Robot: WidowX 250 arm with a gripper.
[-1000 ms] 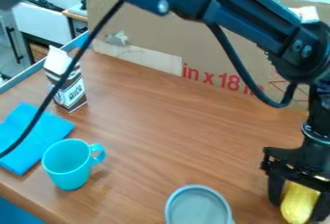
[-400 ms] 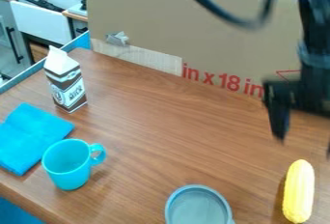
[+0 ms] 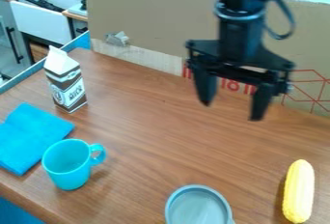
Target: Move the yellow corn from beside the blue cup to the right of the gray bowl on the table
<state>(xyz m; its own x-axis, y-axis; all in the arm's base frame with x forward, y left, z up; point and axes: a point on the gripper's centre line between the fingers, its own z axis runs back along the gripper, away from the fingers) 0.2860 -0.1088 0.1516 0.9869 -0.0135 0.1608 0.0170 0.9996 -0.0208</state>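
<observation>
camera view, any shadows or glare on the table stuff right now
In the camera view, a soft shadow runs along the left side of the yellow corn; in the same view, a fainter one falls right of the blue mug, and no harsh glare stands out on the table.

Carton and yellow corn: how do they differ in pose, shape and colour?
The carton stands upright, while the yellow corn lies flat. The carton is boxy with a peaked top; the yellow corn is long and rounded. The carton is white and brown, the yellow corn yellow all over. Both rest on the wooden table, apart from the gripper.
</observation>
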